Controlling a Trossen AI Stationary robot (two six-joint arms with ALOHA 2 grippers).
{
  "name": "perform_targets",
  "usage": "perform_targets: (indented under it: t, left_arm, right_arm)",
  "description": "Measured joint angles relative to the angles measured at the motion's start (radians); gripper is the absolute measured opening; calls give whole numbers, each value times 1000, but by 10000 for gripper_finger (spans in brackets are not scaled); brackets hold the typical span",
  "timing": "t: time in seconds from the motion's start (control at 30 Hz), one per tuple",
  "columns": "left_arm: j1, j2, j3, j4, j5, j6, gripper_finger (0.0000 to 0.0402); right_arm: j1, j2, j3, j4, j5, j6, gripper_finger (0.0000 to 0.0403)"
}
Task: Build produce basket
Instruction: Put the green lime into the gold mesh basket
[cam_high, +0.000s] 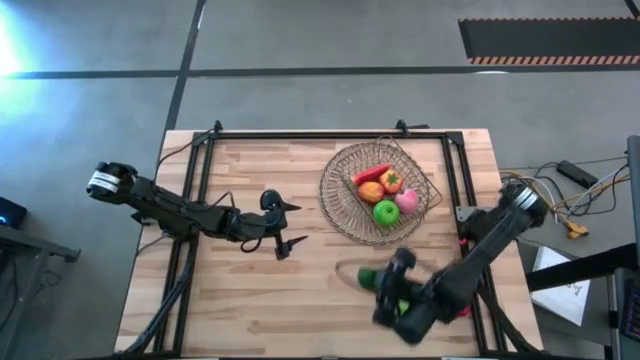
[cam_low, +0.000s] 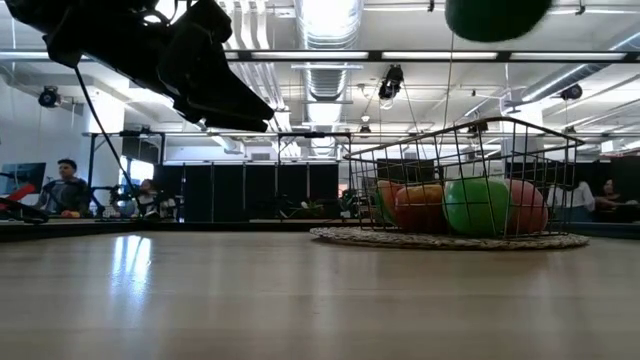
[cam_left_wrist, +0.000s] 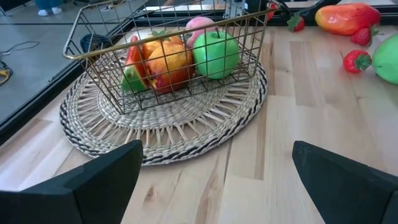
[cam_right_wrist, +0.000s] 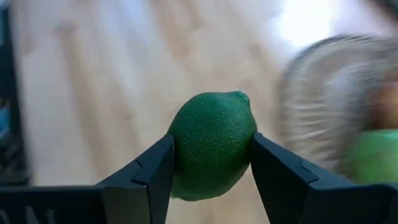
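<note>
Right wrist view: right hand (cam_right_wrist: 211, 168), fingers pinching a dark-green lime (cam_right_wrist: 212, 144) from both sides, item lifted clear of the bench (cam_high: 250, 300). High view places this hand near the front edge, right of centre, somewhat blurred; lime there is probably the dark shape at its tip. Left hand (cam_high: 288, 224), fingers spread wide, holding nothing, near bench centre, facing the basket. Basket (cam_high: 345, 165), wire, on a round straw mat (cam_left_wrist: 168, 140) toward the back right; contents: green apple (cam_high: 385, 212), orange-yellow pepper (cam_high: 371, 192), pink piece (cam_high: 407, 201), red slice (cam_high: 372, 174).
</note>
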Motion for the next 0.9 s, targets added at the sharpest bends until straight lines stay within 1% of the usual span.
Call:
perform_targets:
  t: [0.07,0.17,0.23,0.3,0.47,0.53,0.63,0.73,0.83,0.9]
  left_arm:
    - [0,0,0,0,0,0,396]
    - [0,0,0,3,0,0,396]
    - [0,0,0,4,0,0,396]
    - [0,0,0,4,0,0,396]
    - [0,0,-1,3,0,0,396]
    - [0,0,-4,-1,0,0,396]
    - [0,0,-4,-1,0,0,396]
    - [0,0,-4,-1,0,0,396]
    - [0,0,-4,-2,0,0,396]
    - [0,0,-4,-1,0,0,396]
  right_arm:
    - [-42,-62,0,-104,27,43,178]
    - [-136,-147,-1,-284,21,120,178]
    - [-220,-194,-11,-397,-19,164,178]
    - [-315,-234,-36,-458,-86,174,178]
    - [-554,-313,-180,-434,-319,76,178]
    - [-635,-332,-245,-414,-384,31,178]
    - [-728,-351,-329,-373,-436,-16,178]
    - [-794,-363,-391,-307,-497,-65,178]
    - [-830,-362,-428,-259,-539,-94,178]
    - [-842,-359,-437,-248,-547,-102,178]
